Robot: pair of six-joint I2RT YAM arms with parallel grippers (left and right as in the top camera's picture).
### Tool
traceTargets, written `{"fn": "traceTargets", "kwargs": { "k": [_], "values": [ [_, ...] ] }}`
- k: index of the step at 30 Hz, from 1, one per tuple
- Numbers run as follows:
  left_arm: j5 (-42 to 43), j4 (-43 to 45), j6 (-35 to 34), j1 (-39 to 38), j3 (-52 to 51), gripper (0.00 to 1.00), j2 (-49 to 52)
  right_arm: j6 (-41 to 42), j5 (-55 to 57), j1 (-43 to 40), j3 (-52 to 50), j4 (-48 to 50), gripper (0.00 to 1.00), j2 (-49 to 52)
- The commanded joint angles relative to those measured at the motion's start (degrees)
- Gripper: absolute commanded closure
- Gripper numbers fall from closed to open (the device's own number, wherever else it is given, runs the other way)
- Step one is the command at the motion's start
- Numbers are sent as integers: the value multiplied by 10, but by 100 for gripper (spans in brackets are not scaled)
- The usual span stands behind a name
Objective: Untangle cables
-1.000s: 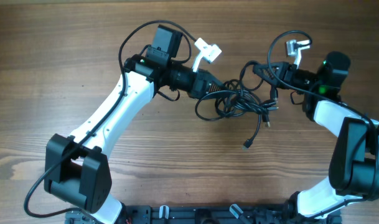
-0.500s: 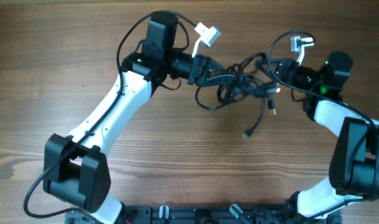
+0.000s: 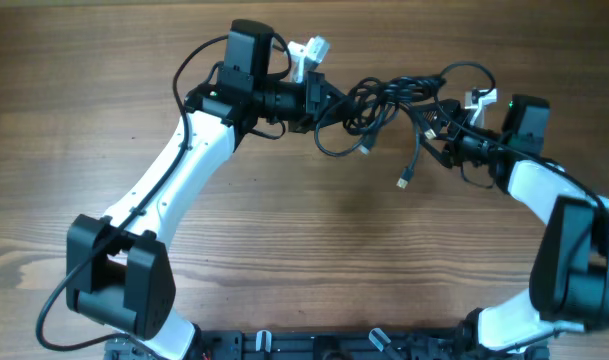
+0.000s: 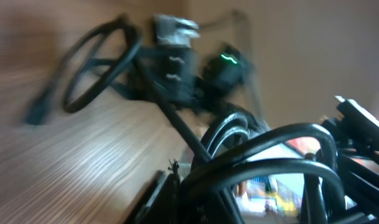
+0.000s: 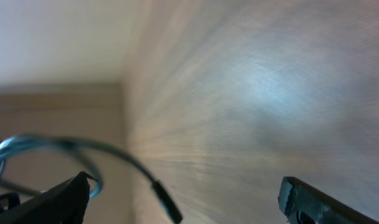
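The cables [image 3: 384,100] are a bunch of thin black cords, drawn out between the two arms near the far edge of the table. My left gripper [image 3: 321,100] is shut on the bunch's left end. In the left wrist view the looped cables [image 4: 270,162] fill the frame right at the fingers [image 4: 167,199]. Three loose plug ends [image 3: 403,182] trail toward the table's middle. My right gripper [image 3: 440,128] is at the bunch's right end with its jaws wide open. In the right wrist view one cable plug [image 5: 166,202] passes between the spread fingertips [image 5: 304,198], touching neither.
White clips [image 3: 309,48] and thicker arm wires [image 3: 464,70] sit on both wrists. The left arm's white link [image 3: 174,170] crosses the table's left half. The arm bases [image 3: 314,345] line the near edge. The wooden table [image 3: 284,250] shows bare in front of the cables.
The right gripper has opened wide and let go of the cables. The left gripper, still shut, has carried the bunch toward the far edge and left, drawing it out longer.
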Motion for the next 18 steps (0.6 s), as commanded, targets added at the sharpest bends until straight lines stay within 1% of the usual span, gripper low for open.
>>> {"fn": "traceTargets", "kwargs": {
  "k": [1,3,5,7,9,12,13,14,16,18],
  "values": [
    [-159,-73,-6,6,5,96,-14,-99,135,0,9,-97,1,-128],
    [-207,-106,-16,4,5,96,-14,-139,170,0,9,-159,0,-200],
    [-245,-126,-39,-2,5,96,-14,-177,172,0,9,-211,0,-271],
    [-251,-130,-61,-6,5,96,-14,-199,156,0,9,-231,0,-299],
    [-251,-134,-97,-9,5,96,-14,-220,112,0,9,-240,0,-320],
    [-250,-141,-127,-14,5,96,-14,-225,42,0,9,-233,0,-328],
    [-250,-144,-129,-15,5,96,-14,-226,9,0,9,-228,0,-327],
    [-250,-150,-128,-20,5,96,-14,-226,2,4,9,-228,0,-327],
    [-250,-156,-128,-30,5,96,-14,-212,6,21,9,-228,0,-327],
    [-250,-156,-128,-44,5,96,-14,-169,43,53,9,-227,0,-327]
  ]
}}
